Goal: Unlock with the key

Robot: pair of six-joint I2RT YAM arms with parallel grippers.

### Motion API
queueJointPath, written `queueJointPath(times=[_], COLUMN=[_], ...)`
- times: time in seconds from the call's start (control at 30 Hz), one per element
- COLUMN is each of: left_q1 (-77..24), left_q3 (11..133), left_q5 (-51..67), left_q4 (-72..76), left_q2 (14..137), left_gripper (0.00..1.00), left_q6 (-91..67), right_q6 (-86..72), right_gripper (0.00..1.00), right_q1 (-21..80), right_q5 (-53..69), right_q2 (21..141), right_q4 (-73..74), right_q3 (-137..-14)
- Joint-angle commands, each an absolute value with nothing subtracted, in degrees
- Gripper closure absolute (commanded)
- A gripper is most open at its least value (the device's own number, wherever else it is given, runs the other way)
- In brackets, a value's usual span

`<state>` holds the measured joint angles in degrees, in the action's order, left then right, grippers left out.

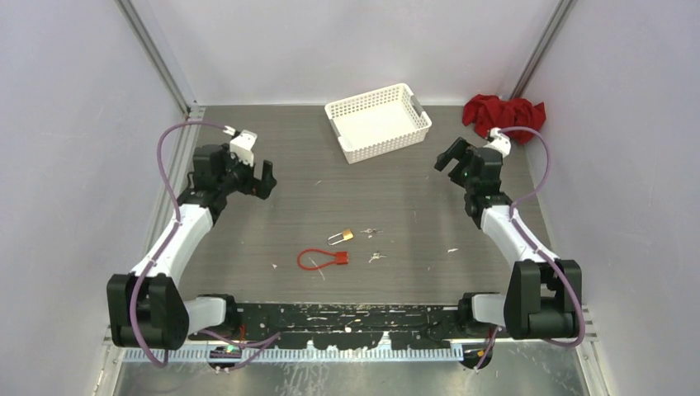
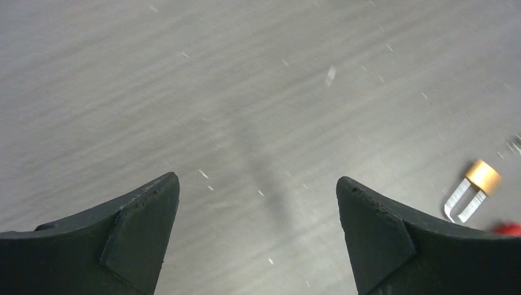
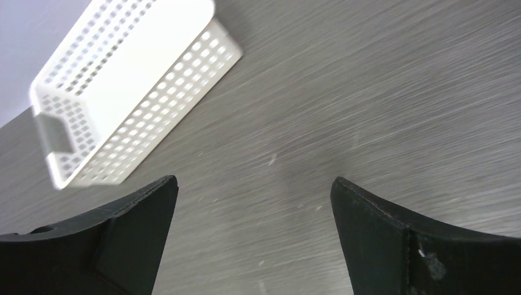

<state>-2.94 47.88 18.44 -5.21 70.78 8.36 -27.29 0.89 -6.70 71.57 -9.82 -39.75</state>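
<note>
A grey table (image 1: 413, 198) with a wood-like grain is seen, shut in by plain pale walls (image 1: 330, 41) at the back and on both sides. Metal posts (image 1: 157, 58) are set in the back corners. Small white specks (image 1: 452, 250) are scattered over the table top.

The gold padlock (image 1: 342, 237) is laid flat near the middle of the table, a little towards the front. Two tiny silver keys (image 1: 376, 257) are laid just to its right, too small to be seen well. A red cable loop (image 1: 320, 259) is laid just in front of the padlock.

A white basket (image 1: 378, 121) is placed at the back, and a red cloth (image 1: 503, 110) is bunched in the back right corner.

The left gripper (image 1: 266, 179) is held above the table, well apart from the padlock, with its jaws spread wide and nothing between them. The right gripper (image 1: 448, 157) is held near the basket, also spread wide with nothing in it.
</note>
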Motion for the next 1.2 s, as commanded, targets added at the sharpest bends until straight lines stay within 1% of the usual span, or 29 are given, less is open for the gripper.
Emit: queueJointPath(times=[0.0, 0.1, 0.17, 0.23, 0.33, 0.4, 0.6, 0.73, 0.8, 1.17], left_q1=[-2.75, -2.73, -2.76, -2.97, -3.86, -4.04, -4.08, -4.04, -4.02, -4.05], left_q3=[50.47, 51.27, 51.26, 51.34, 51.92, 52.48, 54.66, 54.92, 54.98, 55.48], left_q5=[29.62, 31.48, 32.96, 34.81, 34.37, 34.37, 34.89, 34.71, 34.79, 35.52], left_q4=[-24.20, -28.55, -30.32, -32.22, -33.78, -34.63, -37.39, -37.68, -38.10, -40.16], left_q2=[67.41, 66.52, 66.36, 66.71, 67.95, 68.96, 71.27, 71.72, 71.72, 71.89], left_gripper=[0.01, 0.01, 0.01, 0.01, 0.01, 0.01, 0.01, 0.01, 0.00, 0.05], left_q6=[13.39, 14.68, 15.46, 16.57, 17.09, 17.22, 17.58, 17.53, 17.87, 19.77], right_q6=[-34.85, -34.80, -33.20, -31.79, -31.98, -32.58, -30.66, -29.19, -29.12, -32.56], right_gripper=[0.00, 0.00, 0.00, 0.00, 0.05, 0.09, 0.23, 0.36, 0.41, 0.41], right_q1=[1.18, 3.74, 8.75, 15.84, 27.48, 33.00, 45.17, 48.32, 48.76, 49.79], right_q5=[6.53, 4.51, 0.08, -5.32, -10.35, -11.83, -18.90, -21.27, -21.55, -20.76], right_q2=[71.98, 68.01, 66.14, 65.91, 67.41, 68.76, 77.04, 83.60, 84.70, 80.76], right_q4=[0.93, 2.77, 5.83, 8.32, 10.64, 10.31, 10.61, 13.44, 14.03, 18.52], right_q3=[-43.47, -41.38, -41.08, -41.17, -40.76, -39.71, -40.90, -45.78, -46.34, -42.43])
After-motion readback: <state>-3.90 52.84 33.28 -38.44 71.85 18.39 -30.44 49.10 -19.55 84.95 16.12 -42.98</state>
